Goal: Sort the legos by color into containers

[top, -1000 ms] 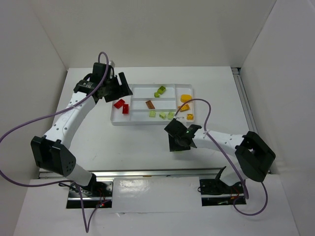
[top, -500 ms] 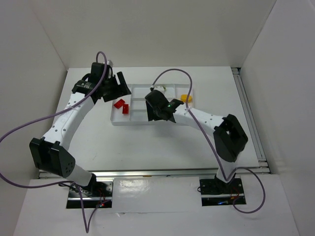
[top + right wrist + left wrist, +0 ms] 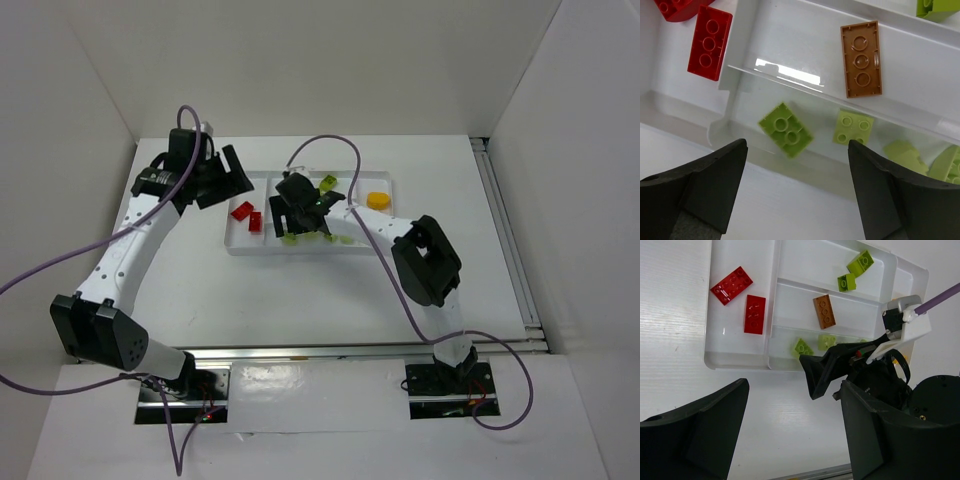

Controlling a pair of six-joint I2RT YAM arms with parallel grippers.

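Looking down, you see small studded legos (image 3: 846, 282) in a shallow white tray (image 3: 805, 265) split by thin dividers. Two red bricks (image 3: 755, 314) lie in the compartment at its 9 o'clock end. An orange brick (image 3: 824, 311) lies in the middle strip, and lime bricks (image 3: 803, 348) fill the strips at 12 and 6 o'clock. The surface (image 3: 300, 300) is white, with white walls (image 3: 350, 70) around it. Your right end effector (image 3: 796, 150) hangs open and empty over the near strip, one lime brick below the gap and the orange brick at 1 o'clock. Your left end effector (image 3: 793, 390), also open and empty, sits at the tray's 10 o'clock corner.
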